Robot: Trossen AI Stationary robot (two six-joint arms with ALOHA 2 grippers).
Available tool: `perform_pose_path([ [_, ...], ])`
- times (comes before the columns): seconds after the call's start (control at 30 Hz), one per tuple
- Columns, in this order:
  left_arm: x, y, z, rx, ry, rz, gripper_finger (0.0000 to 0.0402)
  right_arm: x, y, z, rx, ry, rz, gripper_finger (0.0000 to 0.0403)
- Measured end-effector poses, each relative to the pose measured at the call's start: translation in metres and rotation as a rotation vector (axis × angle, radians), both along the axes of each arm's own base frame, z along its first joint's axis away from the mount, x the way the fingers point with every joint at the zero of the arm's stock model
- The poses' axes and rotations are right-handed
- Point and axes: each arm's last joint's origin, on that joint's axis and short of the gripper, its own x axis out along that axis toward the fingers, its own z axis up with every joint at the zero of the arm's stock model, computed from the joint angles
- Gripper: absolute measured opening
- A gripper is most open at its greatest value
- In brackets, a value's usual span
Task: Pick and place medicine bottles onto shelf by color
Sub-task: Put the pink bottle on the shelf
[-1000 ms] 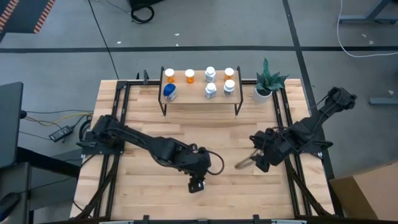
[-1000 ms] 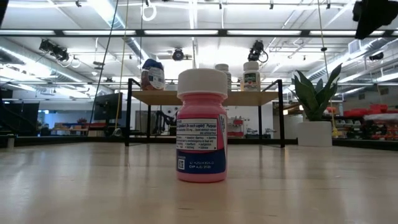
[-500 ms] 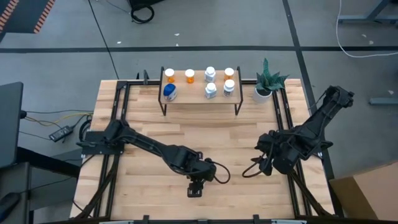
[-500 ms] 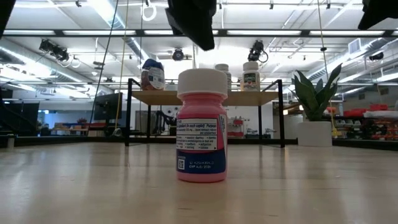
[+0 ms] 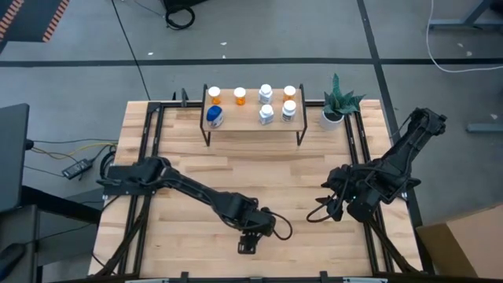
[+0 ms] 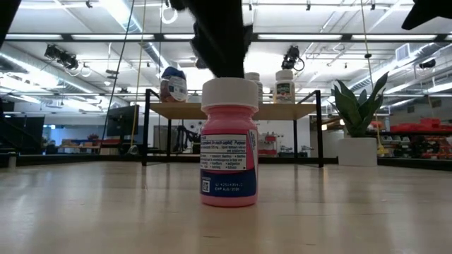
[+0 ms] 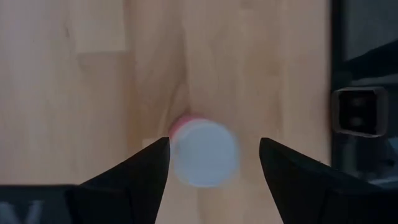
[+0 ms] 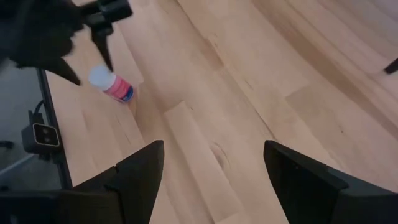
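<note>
A pink medicine bottle (image 6: 229, 144) with a white cap (image 7: 205, 154) stands upright on its base near the table's front edge. My left gripper (image 7: 214, 143) is open and points down over it, one finger on either side of the cap. In the high view my left gripper (image 5: 248, 240) hides the bottle. My right gripper (image 5: 324, 209) hangs open over the right part of the table, holding nothing. The shelf (image 5: 253, 119) stands at the far edge and carries several bottles: orange ones (image 5: 214, 95) at the left, white ones (image 5: 266, 94) at the right, and a blue one (image 5: 214, 116).
A potted green plant (image 5: 338, 106) stands to the right of the shelf. Black rails (image 5: 149, 157) run along both sides of the table. Bare wood (image 5: 267, 169) lies between the shelf and the grippers.
My left gripper has moved toward the near edge and down onto the pink bottle. In the low view it has come in from above, right down to the cap. It has also rolled a little. My right gripper has barely moved but has turned. The bottle has not moved.
</note>
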Motion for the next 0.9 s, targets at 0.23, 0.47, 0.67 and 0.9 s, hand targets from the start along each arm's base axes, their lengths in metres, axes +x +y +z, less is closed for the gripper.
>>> perform_pose_path([
  [0.23, 0.002, 0.001, -0.011, 0.027, 0.03, 0.04, 0.0257, 0.001, 0.001, 0.001, 0.016, -0.011, -0.006, 0.0282],
  [0.47, 0.001, -0.003, -0.016, 0.035, 0.046, 0.029, 0.0257, 0.001, 0.001, 0.001, 0.018, -0.012, -0.008, 0.0282],
  [0.67, 0.001, -0.008, -0.021, 0.043, 0.046, 0.022, 0.0257, 0.001, 0.001, 0.001, 0.018, -0.012, -0.01, 0.0282],
  [0.9, 0.003, -0.007, -0.028, 0.054, 0.059, 0.027, 0.0256, 0.001, 0.0, 0.001, 0.01, -0.027, -0.025, 0.0282],
])
